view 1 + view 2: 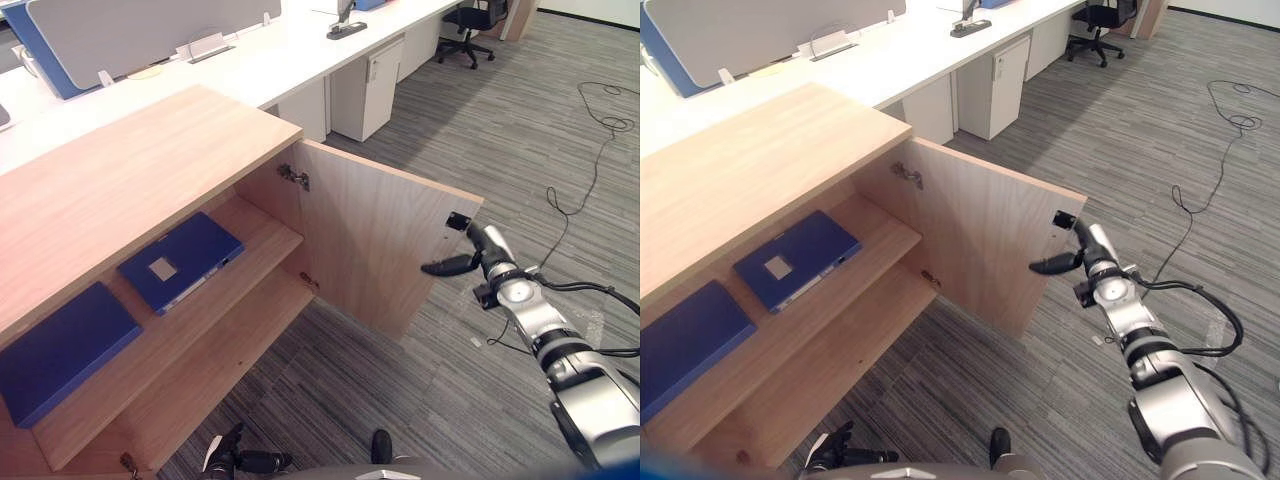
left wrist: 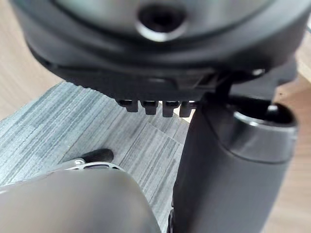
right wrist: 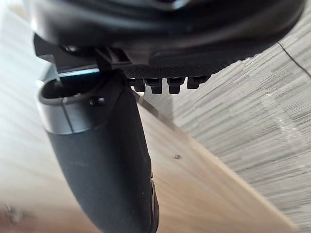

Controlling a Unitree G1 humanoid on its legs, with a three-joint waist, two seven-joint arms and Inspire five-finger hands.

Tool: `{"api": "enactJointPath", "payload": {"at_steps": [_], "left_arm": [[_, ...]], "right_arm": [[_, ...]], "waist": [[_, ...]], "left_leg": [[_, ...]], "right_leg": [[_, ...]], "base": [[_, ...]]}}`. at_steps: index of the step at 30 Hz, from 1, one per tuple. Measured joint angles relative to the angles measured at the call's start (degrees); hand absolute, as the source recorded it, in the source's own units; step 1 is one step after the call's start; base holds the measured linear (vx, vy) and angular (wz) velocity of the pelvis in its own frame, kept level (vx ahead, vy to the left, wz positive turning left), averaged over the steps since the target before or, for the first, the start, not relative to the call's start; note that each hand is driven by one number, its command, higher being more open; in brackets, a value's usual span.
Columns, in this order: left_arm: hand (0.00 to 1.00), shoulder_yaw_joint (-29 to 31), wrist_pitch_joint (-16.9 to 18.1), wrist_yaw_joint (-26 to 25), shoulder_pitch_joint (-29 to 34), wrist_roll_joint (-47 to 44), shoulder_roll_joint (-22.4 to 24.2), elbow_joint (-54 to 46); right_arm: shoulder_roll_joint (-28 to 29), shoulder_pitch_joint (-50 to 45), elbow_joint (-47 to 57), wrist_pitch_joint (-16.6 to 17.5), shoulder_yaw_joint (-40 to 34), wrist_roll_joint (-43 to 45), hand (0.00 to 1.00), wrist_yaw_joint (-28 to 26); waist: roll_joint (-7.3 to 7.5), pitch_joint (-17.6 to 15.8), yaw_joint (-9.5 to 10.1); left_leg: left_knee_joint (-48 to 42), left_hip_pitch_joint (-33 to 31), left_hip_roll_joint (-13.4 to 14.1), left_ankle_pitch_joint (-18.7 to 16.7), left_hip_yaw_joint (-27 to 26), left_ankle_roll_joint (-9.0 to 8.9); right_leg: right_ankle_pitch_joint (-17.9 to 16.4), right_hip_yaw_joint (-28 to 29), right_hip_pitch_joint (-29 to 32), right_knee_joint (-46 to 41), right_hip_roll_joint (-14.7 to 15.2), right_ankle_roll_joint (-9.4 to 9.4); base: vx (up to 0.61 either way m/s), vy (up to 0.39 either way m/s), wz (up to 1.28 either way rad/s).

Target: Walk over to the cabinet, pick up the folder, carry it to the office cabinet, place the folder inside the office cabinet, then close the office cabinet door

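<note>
Office cabinet, light wood, takes up the left side with its interior exposed.
- Far left on the upper shelf: plain blue folder, lying flat, partly cut off by the view's edge.
- Just right of it on the same shelf, apart from it: blue folder with a white label, also flat, turned at an angle, one corner near the shelf's front edge. So the folders are inside the cabinet and in neither robot hand.
- The lower shelf is bare wood.
- Left robot hand hangs low in front of the cabinet's lower front edge, over the grey carpet. Its fingers are loosely spread and it holds nothing.
- A metal hinge sits at the upper inside corner where the door meets the cabinet.
- Cabinet door stands swung wide open, its inner face towards the camera.
- Behind the cabinet a long white table carries a grey divider panel. A white drawer unit stands under it.
- Right robot hand is at the door's free edge, near its upper corner. Its fingers look straight and reach to that edge, with the thumb held apart below them. It is unclenched, gripping nothing. In the right wrist view the thumb lies over the door's wood face.
- Far back right: a black office chair.
</note>
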State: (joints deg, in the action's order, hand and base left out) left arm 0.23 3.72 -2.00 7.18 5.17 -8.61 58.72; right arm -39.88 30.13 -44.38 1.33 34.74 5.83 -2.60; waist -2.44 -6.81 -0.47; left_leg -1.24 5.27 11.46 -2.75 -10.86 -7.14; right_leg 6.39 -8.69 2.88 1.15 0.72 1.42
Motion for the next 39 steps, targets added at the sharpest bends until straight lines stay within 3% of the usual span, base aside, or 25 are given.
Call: {"api": "enactJointPath", "payload": {"at_steps": [2,6,9,13,18,21,23,24,25,26,28,29,31,33,34,35,39], "left_arm": [[1.00,0.0,0.0,0.5,-0.5,0.2,-0.2,0.1],[1.00,0.0,0.0,2.4,-1.2,2.2,0.0,0.2],[1.00,0.0,0.5,3.5,-2.0,2.5,0.3,0.1],[1.00,0.1,0.4,3.7,-1.8,3.8,-0.2,0.1],[1.00,0.2,-0.1,3.8,-1.6,4.4,-0.9,0.1],[1.00,0.3,-0.2,3.8,-1.8,4.4,-0.5,0.0],[1.00,0.8,0.0,3.8,-1.9,4.4,-0.2,-1.3],[1.00,0.8,0.0,3.7,-1.9,4.4,-0.2,-1.8],[1.00,0.7,0.0,3.2,-2.0,4.3,0.0,-2.3],[1.00,0.6,0.0,3.0,-2.0,4.3,0.1,-2.4],[1.00,0.6,-0.1,2.4,-2.2,4.4,0.1,-3.2],[1.00,0.9,-0.3,2.1,-2.2,4.3,-0.1,-3.3],[1.00,1.5,-0.6,0.8,-2.5,3.1,0.0,-3.7],[1.00,2.0,-0.8,0.2,-2.7,2.7,0.4,-4.2],[1.00,3.3,-0.8,-0.5,-2.7,2.2,0.9,-5.4],[1.00,5.3,-0.8,-1.2,-2.3,1.7,1.8,-7.0],[1.00,8.4,-0.7,-2.3,-1.0,-2.1,8.2,-9.1]], "right_arm": [[-5.0,-3.4,7.4,-0.3,12.2,-3.7,1.00,-8.5],[-5.6,-8.9,19.7,0.1,19.0,-5.9,1.00,-23.0],[-2.3,-13.2,26.0,2.5,22.3,-7.5,1.00,-32.3],[-0.7,-15.7,26.4,2.5,22.7,-10.1,1.00,-33.7],[5.2,-16.4,24.2,2.2,22.8,-15.1,1.00,-34.7],[10.1,-16.1,19.7,2.0,22.7,-18.6,1.00,-34.1],[14.3,-16.8,13.0,2.0,22.2,-21.0,1.00,-32.4],[15.7,-17.5,11.3,1.9,21.4,-22.4,1.00,-31.5],[18.9,-19.4,7.6,1.6,17.4,-25.4,1.00,-29.4],[20.1,-20.7,6.2,1.5,15.1,-27.0,1.00,-28.1],[26.5,-23.0,0.0,1.5,5.0,-30.8,1.00,-22.4],[28.4,-23.0,-2.2,1.5,1.8,-30.9,1.00,-20.6],[32.8,-22.8,-8.4,0.4,-6.3,-31.7,1.00,-11.8],[34.5,-22.2,-11.6,-1.2,-8.8,-31.7,1.00,-6.9],[35.6,-22.3,-13.3,-2.4,-10.7,-30.5,1.00,-3.9],[37.0,-22.4,-14.8,-3.1,-12.9,-30.3,1.00,-2.1],[37.3,-24.9,-18.6,-5.2,-17.7,-26.4,1.00,1.2]], "waist": [[0.36,0.4,0.01],[0.38,1.7,0.06],[0.39,2.3,0.95],[1.40,3.4,2.41],[2.34,3.9,3.46],[1.95,3.4,4.38],[2.08,2.4,5.76],[2.31,2.1,5.93],[2.23,1.3,6.06],[2.02,1.2,5.98],[0.66,0.4,5.92],[0.69,0.3,6.04],[1.65,0.5,6.24],[1.82,0.5,6.38],[2.42,0.8,6.52],[2.53,0.9,7.28],[0.76,2.5,7.37]], "left_leg": [[-0.2,0.0,0.9,0.0,0.6,-0.01],[-0.5,-0.1,1.8,0.2,1.5,-0.16],[-0.4,-0.5,1.7,0.3,3.6,-0.12],[0.1,-0.8,1.0,0.3,4.9,-0.10],[0.2,-2.0,-0.4,0.3,6.7,-0.05],[-1.3,-2.9,-1.4,-0.2,8.7,0.74],[-8.0,-5.2,-4.4,-3.7,12.7,2.04],[-9.7,-5.8,-5.6,-4.7,14.4,2.23],[-12.7,-7.2,-7.7,-6.4,18.5,2.97],[-14.1,-8.3,-8.5,-6.7,20.8,3.12],[-18.0,-12.1,-11.0,-7.2,30.9,3.32],[-18.6,-13.0,-11.7,-7.2,33.5,3.28],[-19.4,-16.1,-15.4,-6.5,42.8,2.55],[-19.5,-17.3,-16.7,-6.4,47.3,1.80],[-19.1,-17.8,-16.9,-6.4,50.0,0.96],[-17.0,-17.9,-15.3,-6.2,51.4,0.19],[-16.9,-18.5,-10.0,-5.5,48.3,-4.05]], "right_leg": [[-0.4,-0.1,-0.1,0.0,-1.0,-0.65],[-1.0,-0.8,-0.6,-0.1,-1.9,-1.49],[-1.7,-2.6,-1.4,0.0,-1.5,-1.43],[-2.1,-4.0,-1.8,0.1,-0.6,-0.66],[-1.7,-5.7,-1.9,0.3,0.9,-0.14],[-3.5,-7.6,-1.7,-2.6,2.7,0.81],[-11.9,-10.5,1.3,-17.4,8.5,2.39],[-13.8,-11.3,1.8,-21.3,10.2,2.69],[-15.1,-10.1,3.6,-29.6,13.1,1.76],[-15.0,-8.6,4.6,-32.7,13.8,0.66],[-14.7,1.1,7.7,-41.2,12.7,-3.43],[-16.8,4.7,8.4,-42.3,11.4,-3.93],[-22.2,19.7,7.0,-36.9,7.1,-1.82],[-22.9,25.7,4.7,-31.1,5.8,-0.58],[-24.9,26.4,2.2,-27.8,5.3,2.96],[-26.7,23.7,0.5,-24.9,5.2,5.28],[-27.0,13.7,-1.1,-24.8,2.2,2.77]], "base": [[0.01,-0.062,-0.03],[0.03,-0.040,0.09],[0.02,0.012,0.33],[0.00,0.057,0.23],[0.00,0.091,0.22],[-0.01,0.089,0.39],[-0.01,0.136,0.89],[-0.01,0.096,1.36],[-0.02,0.054,1.36],[-0.03,0.054,1.93],[0.01,-0.011,2.12],[0.07,-0.121,2.16],[0.06,-0.219,2.21],[-0.01,-0.273,1.84],[-0.07,-0.396,1.83],[-0.09,-0.338,1.52],[-0.06,-0.328,1.16]]}}
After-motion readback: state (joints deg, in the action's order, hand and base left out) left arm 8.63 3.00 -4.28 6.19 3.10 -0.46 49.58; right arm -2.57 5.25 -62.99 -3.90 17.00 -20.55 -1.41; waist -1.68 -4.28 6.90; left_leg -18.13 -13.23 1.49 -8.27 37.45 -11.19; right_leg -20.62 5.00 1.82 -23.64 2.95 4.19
